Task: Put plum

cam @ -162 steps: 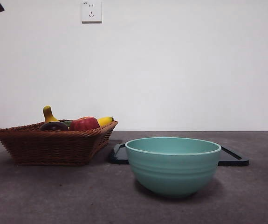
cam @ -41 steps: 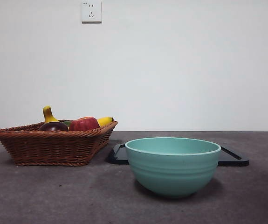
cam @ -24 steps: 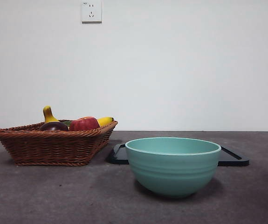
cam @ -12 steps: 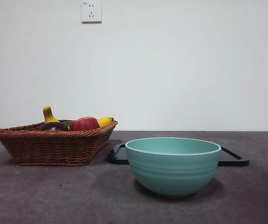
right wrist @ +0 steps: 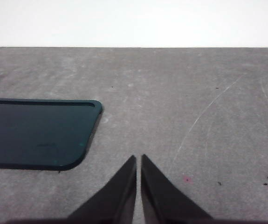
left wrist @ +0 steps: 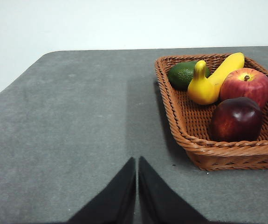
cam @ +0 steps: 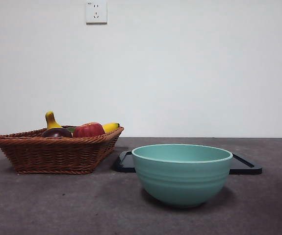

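The dark maroon plum (cam: pixel 56 132) lies in the brown wicker basket (cam: pixel 52 154) at the left of the front view. In the left wrist view the plum (left wrist: pixel 236 119) sits at the basket's (left wrist: pixel 208 154) near end, beside a red apple (left wrist: pixel 245 84). My left gripper (left wrist: pixel 137 161) is shut and empty over bare table, apart from the basket. My right gripper (right wrist: pixel 138 158) is shut and empty over bare table, beside the dark tray (right wrist: pixel 36 133). Neither arm shows in the front view.
The basket also holds a yellow gourd (left wrist: pixel 202 86), a banana (left wrist: pixel 227 67) and an avocado (left wrist: pixel 186 74). A teal bowl (cam: pixel 182 172) stands front and centre, with the dark flat tray (cam: pixel 246 165) behind it. A wall socket (cam: pixel 96 11) is on the white wall.
The black arm tips seen at the top corners 6.6 s ago are gone from the front view. The fruit, basket and bowl have not moved.
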